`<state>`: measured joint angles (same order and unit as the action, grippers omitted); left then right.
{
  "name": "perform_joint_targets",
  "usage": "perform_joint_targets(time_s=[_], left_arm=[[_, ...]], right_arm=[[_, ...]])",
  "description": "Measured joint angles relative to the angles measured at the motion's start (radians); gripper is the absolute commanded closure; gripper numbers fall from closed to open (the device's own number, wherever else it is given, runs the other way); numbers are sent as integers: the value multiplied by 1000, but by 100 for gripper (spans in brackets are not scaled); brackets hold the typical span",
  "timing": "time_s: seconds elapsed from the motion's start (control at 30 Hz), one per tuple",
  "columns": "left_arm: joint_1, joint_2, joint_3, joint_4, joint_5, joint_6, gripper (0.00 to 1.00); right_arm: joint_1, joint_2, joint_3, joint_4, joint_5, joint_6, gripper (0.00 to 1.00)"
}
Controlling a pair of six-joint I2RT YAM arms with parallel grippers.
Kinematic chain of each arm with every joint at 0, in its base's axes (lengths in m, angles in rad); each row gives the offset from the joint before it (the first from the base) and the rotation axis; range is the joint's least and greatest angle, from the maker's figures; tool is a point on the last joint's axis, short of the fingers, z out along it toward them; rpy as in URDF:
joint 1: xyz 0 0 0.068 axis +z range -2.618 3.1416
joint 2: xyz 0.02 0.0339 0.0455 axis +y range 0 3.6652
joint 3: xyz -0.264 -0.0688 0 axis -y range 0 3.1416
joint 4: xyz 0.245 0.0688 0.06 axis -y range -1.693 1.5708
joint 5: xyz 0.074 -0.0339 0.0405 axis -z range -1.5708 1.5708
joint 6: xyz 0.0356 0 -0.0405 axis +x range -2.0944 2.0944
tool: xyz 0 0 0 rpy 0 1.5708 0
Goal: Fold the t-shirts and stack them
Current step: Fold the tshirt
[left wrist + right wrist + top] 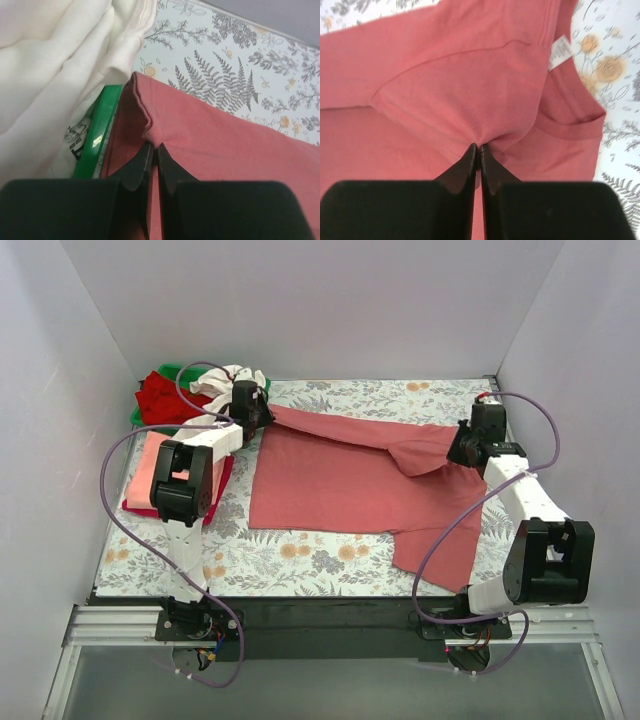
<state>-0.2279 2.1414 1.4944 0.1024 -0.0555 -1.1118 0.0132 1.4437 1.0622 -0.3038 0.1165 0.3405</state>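
Dusty-rose cloth t-shirt is spread mid-table, pinched at far-L corner by left gripper, nr collar by right gripper. White neck label is shown in R wrist view only.

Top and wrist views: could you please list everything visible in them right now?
t-shirt: one, dusty rose, spread across the table's middle
neck label: one, white, inside its collar
folded shirts: two, salmon-pink over red, table's left edge
bin: one, green, far-left corner
red shirt: one, heaped in the bin
white shirt: one, cream, over the bin's rim
table cover: one, floral
cables: two, purple, along the arms
left gripper: black, pinching the t-shirt beside the bin
right gripper: black, pinching the t-shirt near the collar
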Motion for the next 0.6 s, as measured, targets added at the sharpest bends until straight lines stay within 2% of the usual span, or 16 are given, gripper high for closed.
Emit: perform_joint_targets(time_s=[0.03, 0.07, 0.1, 0.13, 0.17, 0.2, 0.27, 0.3, 0.37, 0.4, 0.43, 0.6], left_arm=[[0, -6, 2, -16, -1, 8, 80], [0, -12, 6, -38, 0, 23, 72], [0, -16, 10, -57, 3, 29, 67], [0, -20, 12, -77, 7, 32, 59], [0, -24, 12, -98, 10, 36, 47], [1, -27, 12, -116, 13, 38, 40], [1, -32, 12, -144, 18, 39, 25], [1, -36, 12, -156, 31, 36, 22], [-2, -47, 12, -168, 44, 32, 21], [-1, -53, 12, -172, 55, 32, 19], [-2, -57, 12, -175, 63, 32, 19], [-10, -54, 41, -189, 112, 32, 17]], right_arm=[[0, -11, -18, -6, -15, -2, 78], [0, -18, -33, -14, -28, -9, 73], [0, -21, -42, -22, -40, -14, 61], [0, -23, -50, -32, -55, -19, 56], [0, -23, -57, -41, -74, -30, 53], [0, -24, -61, -45, -87, -38, 47], [0, -26, -62, -57, -103, -50, 41], [0, -29, -62, -58, -105, -55, 33], [0, -33, -60, -59, -103, -61, 23], [0, -32, -55, -61, -100, -63, 7], [0, -29, -48, -64, -99, -63, 2], [0, 74, 75, -70, -97, -79, 2]])
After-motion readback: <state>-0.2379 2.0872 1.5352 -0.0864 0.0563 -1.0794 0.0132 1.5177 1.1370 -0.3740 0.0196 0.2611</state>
